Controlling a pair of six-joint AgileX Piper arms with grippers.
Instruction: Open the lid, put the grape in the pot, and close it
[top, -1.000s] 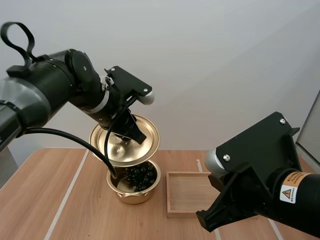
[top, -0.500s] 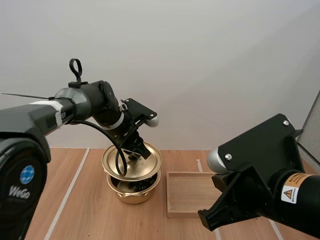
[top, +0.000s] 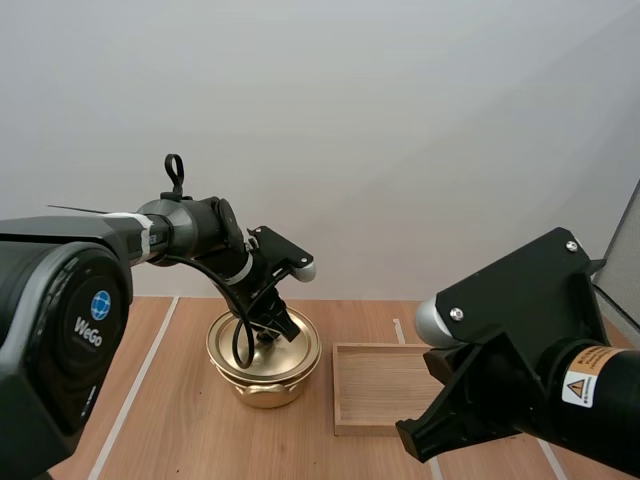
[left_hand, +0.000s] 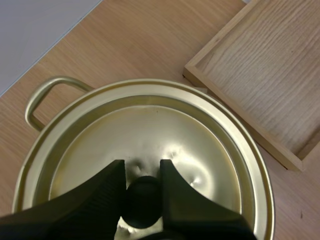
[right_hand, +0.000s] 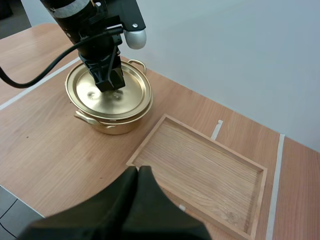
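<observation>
The gold pot (top: 262, 388) stands on the table with its gold lid (top: 290, 350) resting flat on the rim. My left gripper (top: 271, 331) reaches down onto the lid's middle. In the left wrist view its fingers (left_hand: 111, 186) pinch the black knob (left_hand: 143, 195) on the lid (left_hand: 170, 135), and a pot handle (left_hand: 41, 99) sticks out beyond the rim. The grapes are hidden under the lid. My right gripper (right_hand: 138, 171) hovers shut with nothing in it, over the table's near side beside the tray, and the covered pot (right_hand: 111, 122) lies ahead of it.
A shallow wooden tray (top: 352, 388) lies just right of the pot, also visible as the tray (right_hand: 156, 142) and the tray (left_hand: 240, 116). My right arm's bulk (top: 520, 370) fills the near right. White tape lines (top: 135, 385) cross the tabletop.
My left gripper has lowered the lid from a tilted hold above the pot onto its rim. The grapes, earlier visible inside, are now covered. The right arm has stayed still.
</observation>
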